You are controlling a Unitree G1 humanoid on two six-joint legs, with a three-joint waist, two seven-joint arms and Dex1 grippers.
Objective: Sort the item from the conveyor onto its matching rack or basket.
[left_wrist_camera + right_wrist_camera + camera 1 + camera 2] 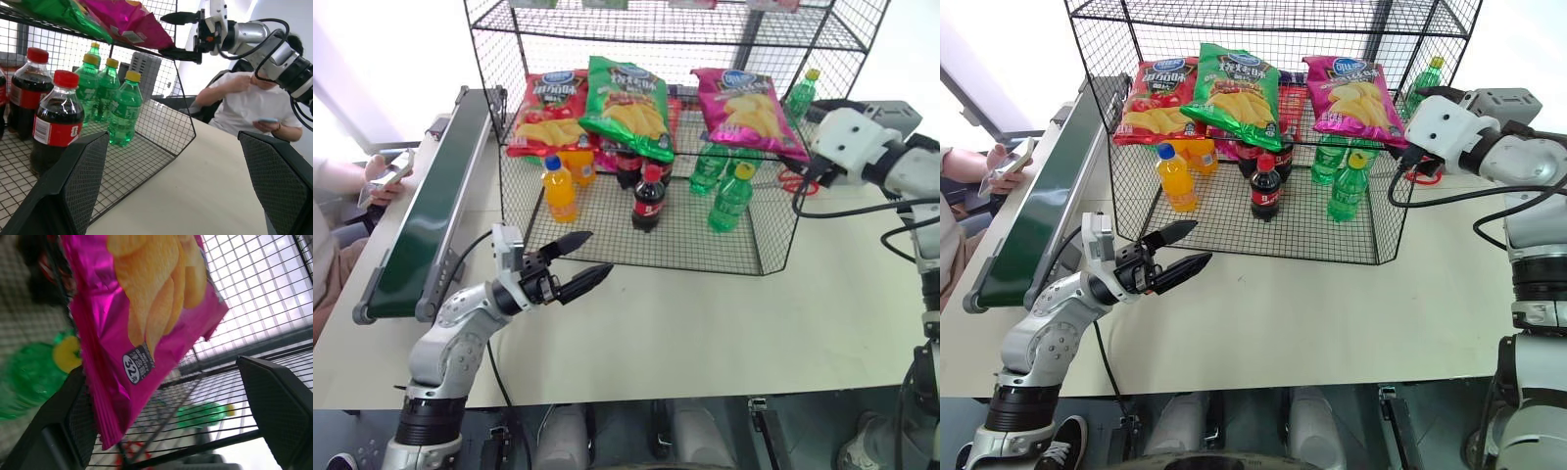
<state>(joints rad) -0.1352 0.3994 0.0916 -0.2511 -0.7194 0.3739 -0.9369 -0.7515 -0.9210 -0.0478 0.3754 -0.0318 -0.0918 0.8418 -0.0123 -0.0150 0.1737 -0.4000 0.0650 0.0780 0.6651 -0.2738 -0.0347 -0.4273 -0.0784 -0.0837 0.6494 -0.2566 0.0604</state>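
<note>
The right gripper has its fingers spread wide at the rack's right end, one above and one below the pink bag's lower corner. In the right wrist view the bag hangs between the two pads with a gap on one side; whether the other pad touches it I cannot tell. The grip looks released, not clamped.

The bag lies on the middle shelf of the rack, at that shelf's right end, tilted with its bottom edge sloping toward the front and a corner poking just past the wire. A green bag sits beside it in the middle, and a red bag at the left end.

The left gripper hovers over the desk in front of the rack's left front corner — fingers apart, holding nothing.

The conveyor along the desk's left edge carries nothing on the belt that shows.

By my judgement the sort is essentially done — the bag rests with the other crisps. What is left is for the right arm to draw clear without dragging the overhanging corner.
</note>
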